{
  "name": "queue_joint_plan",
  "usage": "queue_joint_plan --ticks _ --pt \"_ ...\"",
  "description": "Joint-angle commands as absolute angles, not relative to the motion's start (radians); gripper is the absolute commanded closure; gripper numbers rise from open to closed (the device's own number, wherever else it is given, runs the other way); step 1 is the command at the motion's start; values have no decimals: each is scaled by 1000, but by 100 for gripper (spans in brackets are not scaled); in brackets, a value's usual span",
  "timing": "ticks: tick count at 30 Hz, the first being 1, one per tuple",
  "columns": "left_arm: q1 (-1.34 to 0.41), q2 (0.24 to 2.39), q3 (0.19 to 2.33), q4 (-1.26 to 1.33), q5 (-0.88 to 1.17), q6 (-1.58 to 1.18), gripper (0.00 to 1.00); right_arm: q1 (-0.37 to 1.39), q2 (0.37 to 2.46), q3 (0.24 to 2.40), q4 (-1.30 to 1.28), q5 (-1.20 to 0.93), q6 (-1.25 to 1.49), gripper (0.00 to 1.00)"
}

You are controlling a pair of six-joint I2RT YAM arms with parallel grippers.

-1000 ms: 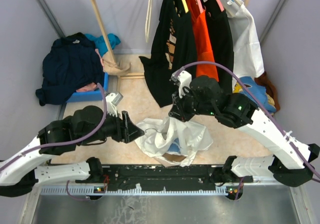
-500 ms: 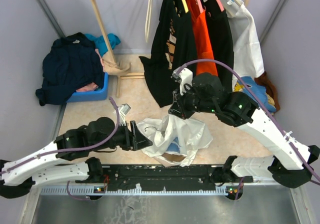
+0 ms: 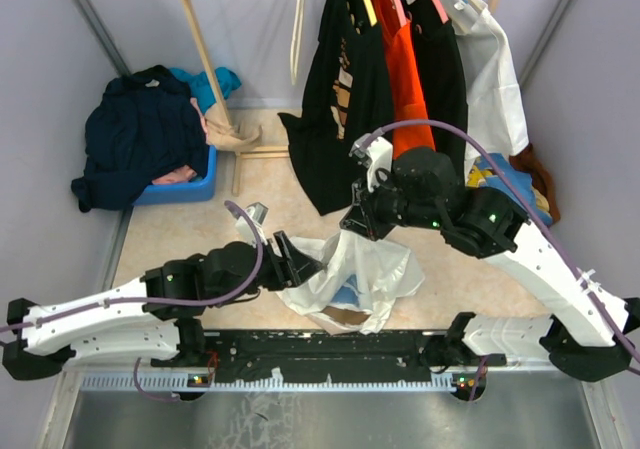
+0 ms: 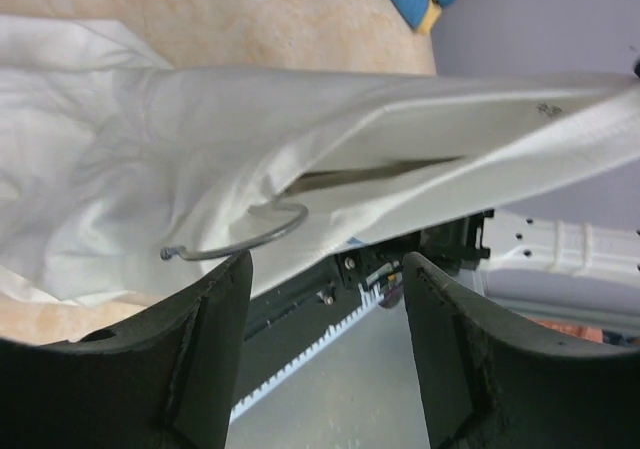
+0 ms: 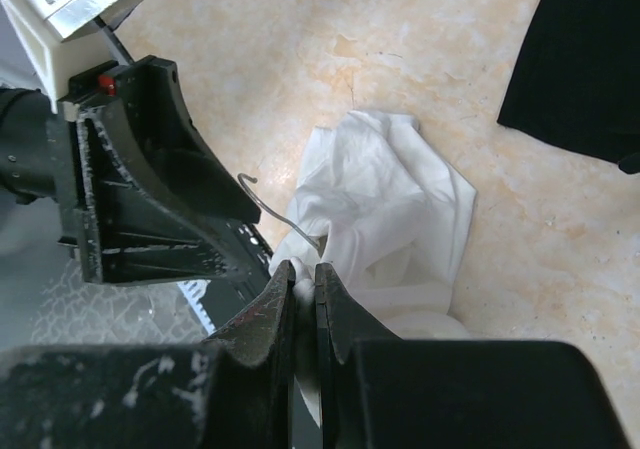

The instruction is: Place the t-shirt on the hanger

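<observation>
The white t-shirt (image 3: pixel 375 269) lies crumpled on the floor, a bit of blue print showing at its lower middle. My right gripper (image 3: pixel 358 225) is shut on an upper edge of the shirt and holds it lifted; the wrist view shows white cloth pinched between its fingers, at the gripper (image 5: pixel 303 269). The hanger is inside the shirt, and only its silver wire hook (image 4: pixel 245 241) sticks out at the left edge, also seen in the right wrist view (image 5: pixel 270 207). My left gripper (image 3: pixel 300 260) is open, its jaws just short of the hook (image 4: pixel 328 261).
A wooden rack (image 3: pixel 205 49) stands behind, with black (image 3: pixel 335 119), orange (image 3: pixel 405 79) and white garments hanging on it. A blue bin (image 3: pixel 180 187) with navy clothing is at the far left. Blue and yellow clothes (image 3: pixel 510 184) lie at the right. The arms' base rail (image 3: pixel 320 354) runs along the near edge.
My left arm has swung right and forward, bringing its open jaws up to the shirt's left edge by the hook. My right gripper has kept its hold and shifted slightly.
</observation>
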State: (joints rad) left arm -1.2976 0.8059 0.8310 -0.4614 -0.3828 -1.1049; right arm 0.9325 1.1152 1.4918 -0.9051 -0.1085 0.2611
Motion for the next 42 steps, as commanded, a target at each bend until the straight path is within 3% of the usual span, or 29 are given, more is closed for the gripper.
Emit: queue_joint_plan --ticks 1,14,23,34,42 --pt "-1308 840 880 -455 -523 -1136 32 927 1065 1506 -859 -124 244 100" --pt "-1319 920 894 -450 -712 -1154 34 927 1035 1487 -842 -157 253 100" --pt "-1320 949 914 -406 -823 -1139 40 927 1013 1444 -804 -201 276 100" --pt "-1320 1039 949 -328 -809 -1097 47 927 1008 1431 -799 -215 273 100" --pt "-1321 1008 944 -411 -753 -1149 44 927 1009 1434 -804 -208 265 100"
